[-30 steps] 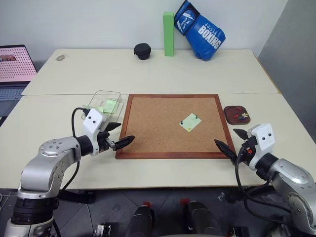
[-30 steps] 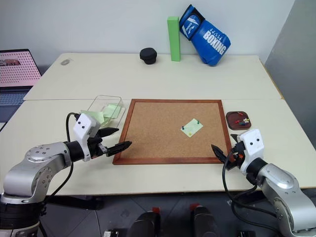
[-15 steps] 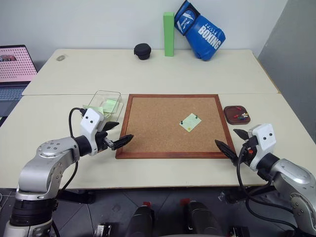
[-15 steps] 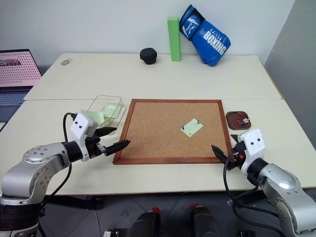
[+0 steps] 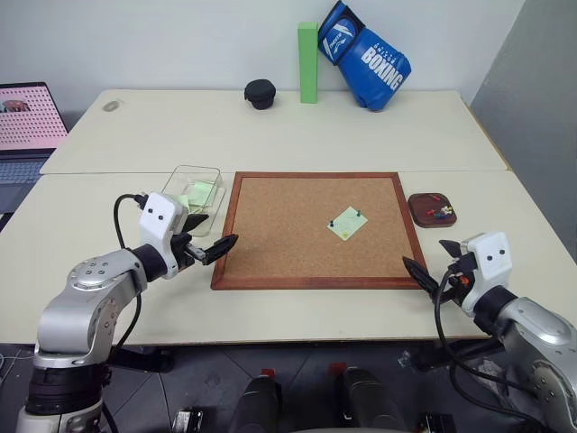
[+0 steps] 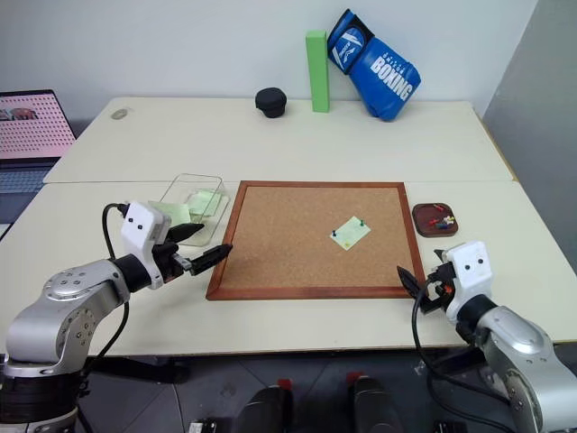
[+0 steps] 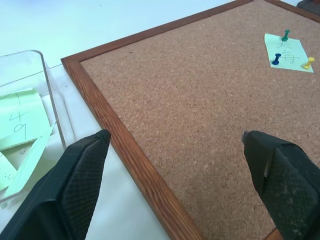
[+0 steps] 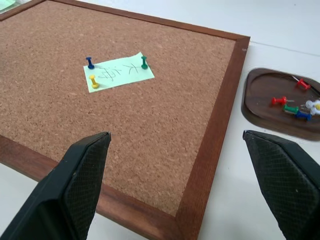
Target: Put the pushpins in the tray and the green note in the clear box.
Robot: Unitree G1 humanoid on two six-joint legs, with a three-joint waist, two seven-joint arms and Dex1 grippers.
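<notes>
Left gripper nudged up toward the clear box, right gripper slid back off the corkboard; both wide open, empty. Green note still held by three pushpins. Tray holds others. No pull started.

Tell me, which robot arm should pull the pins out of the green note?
Probably the right. The green note lies on the corkboard's right half, nearer the open right pincer, with the tray on that side too. The open left pincer hovers by the clear box.
</notes>
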